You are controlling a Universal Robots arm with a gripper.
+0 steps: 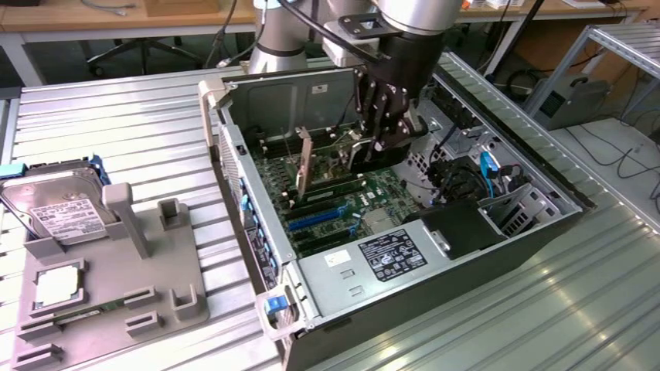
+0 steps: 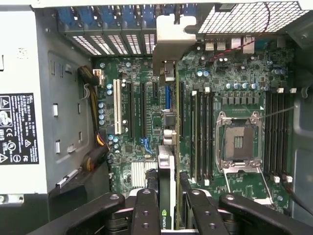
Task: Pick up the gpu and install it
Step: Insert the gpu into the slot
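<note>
My claw (image 1: 378, 147) is down inside the open case (image 1: 309, 85), clenched on the gpu (image 1: 356, 158). In the wrist view the fingers (image 2: 146, 205) sit on both sides of the card's top edge, claw (image 2: 171, 198) centred on it. The gpu (image 2: 166, 166) stands upright on edge over the motherboard (image 2: 142, 127), lined up along the expansion slots, its bracket (image 2: 168, 44) toward the rear slot openings. The socket (image 2: 238, 142) sits well apart from the card. I can't tell whether the card's lower edge is in a slot or just above it; the card itself hides it. On the exterior view's left, a grey fixture (image 1: 154, 255) on the tabletop (image 1: 124, 116) holds the hard drive (image 1: 57, 209) and the cpu (image 1: 57, 284).
</note>
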